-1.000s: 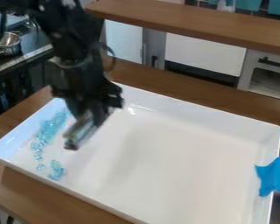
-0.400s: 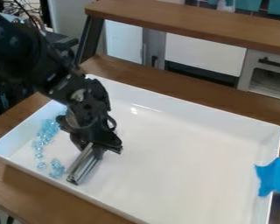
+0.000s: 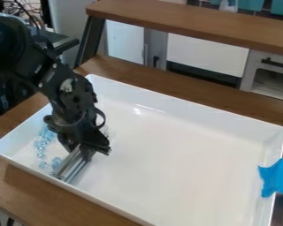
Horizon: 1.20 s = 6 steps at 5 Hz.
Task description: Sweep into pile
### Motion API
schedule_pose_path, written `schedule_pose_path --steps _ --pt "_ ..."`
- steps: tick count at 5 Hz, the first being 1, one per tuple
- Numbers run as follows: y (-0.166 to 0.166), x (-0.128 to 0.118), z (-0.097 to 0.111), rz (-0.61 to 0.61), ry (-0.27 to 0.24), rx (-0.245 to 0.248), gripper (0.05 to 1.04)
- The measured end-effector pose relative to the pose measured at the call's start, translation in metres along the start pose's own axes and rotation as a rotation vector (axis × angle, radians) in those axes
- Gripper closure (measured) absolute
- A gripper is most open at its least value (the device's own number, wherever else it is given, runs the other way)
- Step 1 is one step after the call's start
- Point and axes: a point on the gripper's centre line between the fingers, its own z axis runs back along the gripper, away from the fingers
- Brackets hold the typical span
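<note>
My gripper [image 3: 86,151] hangs low over the left part of the white tray [image 3: 185,163], shut on a grey metal bar [image 3: 73,165]. The bar slants down to the left, and its lower end is close to the tray's front wall. Light-blue translucent beads [image 3: 42,143] lie in a loose strip along the tray's left side. A few more beads [image 3: 55,162] sit right beside the bar's left side. The arm and gripper cover the upper part of the strip.
The tray's raised walls surround the work area on a wooden table [image 3: 25,183]. Blue tape [image 3: 275,178] is stuck over the right wall. A raised wooden shelf [image 3: 191,24] runs behind the tray, with a dark support at its left end.
The gripper came down and toward the front with the bar, then shifted left up to the lower beads. The arm now covers more of the upper bead strip.
</note>
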Motion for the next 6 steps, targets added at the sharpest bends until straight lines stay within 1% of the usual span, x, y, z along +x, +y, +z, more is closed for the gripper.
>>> schedule_pose_path --steps 1,2,3,4,5,6 --pt "0.012 -0.002 0.001 0.003 0.026 0.015 0.716" --pt "0.03 0.001 0.007 0.001 0.001 0.038 0.716" --pt "0.041 0.003 0.002 -0.006 -0.045 0.082 0.716" --pt "0.045 0.002 -0.001 -0.011 -0.059 0.093 0.716" --pt "0.039 -0.005 0.006 -0.003 -0.018 0.03 0.716" --pt "0.032 0.009 0.032 0.034 -0.032 -0.056 0.716"
